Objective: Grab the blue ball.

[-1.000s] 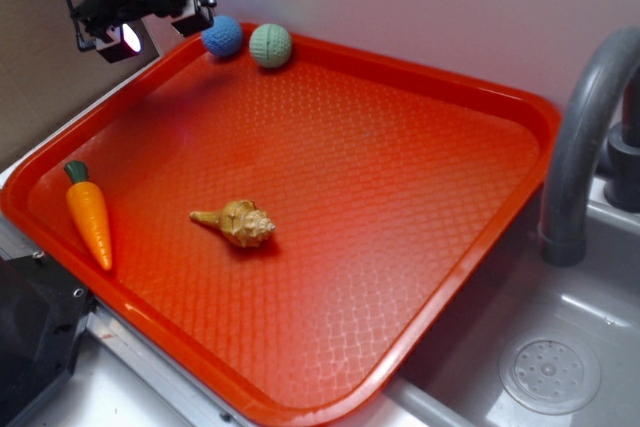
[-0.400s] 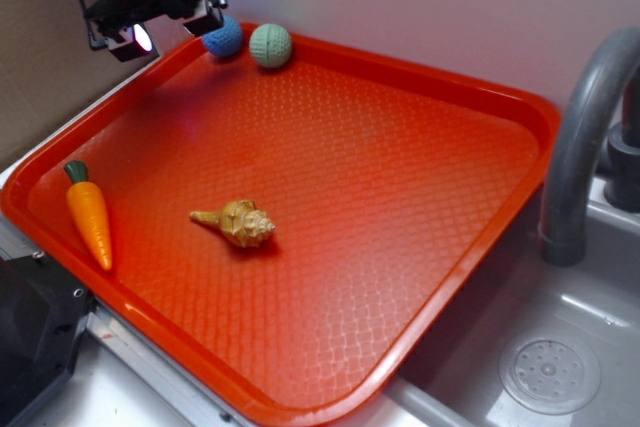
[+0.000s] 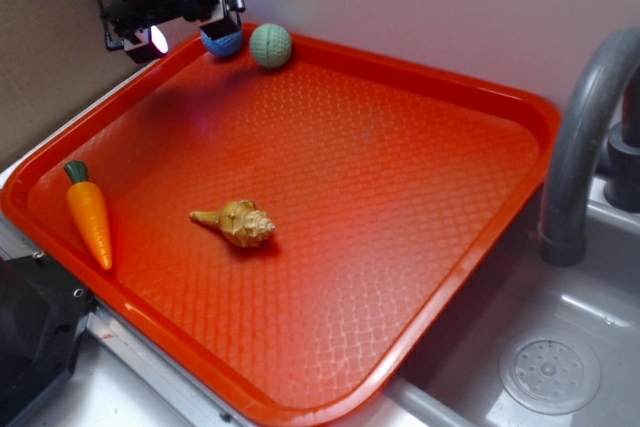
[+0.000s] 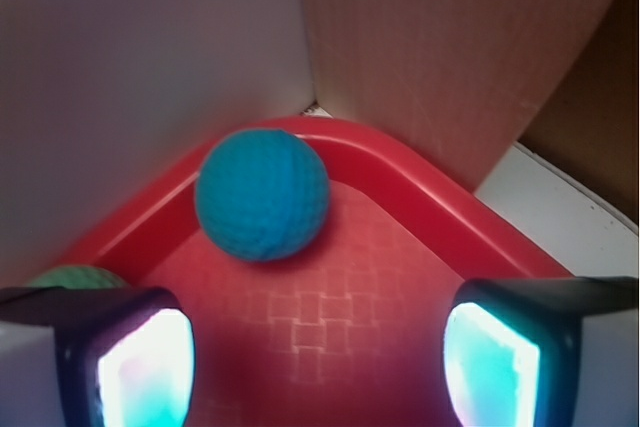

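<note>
Black and boxy, the gripper [image 3: 190,19] hangs over the far-left corner of the red tray [image 3: 480,247], its two fingers spread wide with nothing between them. In the wrist view the glowing pads [image 4: 140,367] sit low at left and right, with the blue ball [image 4: 262,193] ahead of them, nearer the left pad and not touching either. That ball rests in the rounded corner, against or just beside the raised rim. In the exterior view the blue ball [image 3: 222,42] is half hidden behind the gripper. A pale green ball [image 3: 270,45] lies just beside it at 3 o'clock, close enough to crowd that side. Walls rise directly behind the corner, leaving little room at 12 o'clock. Both balls look dimpled and knit-like; the tray floor is embossed in a diamond grid. Well apart, at 6 o'clock, lie a glossy orange carrot [image 3: 88,217] and a tan ridged shell [image 3: 238,224]. A grey faucet [image 3: 580,147] curves up beyond the right rim.
</note>
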Robot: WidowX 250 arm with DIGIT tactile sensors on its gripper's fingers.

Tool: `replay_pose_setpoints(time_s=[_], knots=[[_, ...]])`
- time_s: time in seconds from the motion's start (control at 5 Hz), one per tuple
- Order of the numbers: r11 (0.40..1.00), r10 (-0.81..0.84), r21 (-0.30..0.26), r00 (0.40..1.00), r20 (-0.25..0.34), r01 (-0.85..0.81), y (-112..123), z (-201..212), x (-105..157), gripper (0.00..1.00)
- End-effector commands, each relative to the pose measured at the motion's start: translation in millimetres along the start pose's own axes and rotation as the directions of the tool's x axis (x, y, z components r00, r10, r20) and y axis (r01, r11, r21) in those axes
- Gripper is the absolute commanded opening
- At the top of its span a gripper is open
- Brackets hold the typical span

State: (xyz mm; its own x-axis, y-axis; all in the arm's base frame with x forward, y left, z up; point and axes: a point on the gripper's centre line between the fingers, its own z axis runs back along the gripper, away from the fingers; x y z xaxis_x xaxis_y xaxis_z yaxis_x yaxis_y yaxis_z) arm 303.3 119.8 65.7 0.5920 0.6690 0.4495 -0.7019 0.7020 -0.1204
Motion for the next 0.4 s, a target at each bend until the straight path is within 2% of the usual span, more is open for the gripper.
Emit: replay_pose_setpoints(time_s=[0.0,0.2], knots=[[0.999,-0.008,-0.035,0.998,0.064,0.011,-9.4,12.9,19.3,1.0],[1.0,0.004,-0.018,0.998,0.057,-0.003,-10.3,6.1,24.1,1.0]])
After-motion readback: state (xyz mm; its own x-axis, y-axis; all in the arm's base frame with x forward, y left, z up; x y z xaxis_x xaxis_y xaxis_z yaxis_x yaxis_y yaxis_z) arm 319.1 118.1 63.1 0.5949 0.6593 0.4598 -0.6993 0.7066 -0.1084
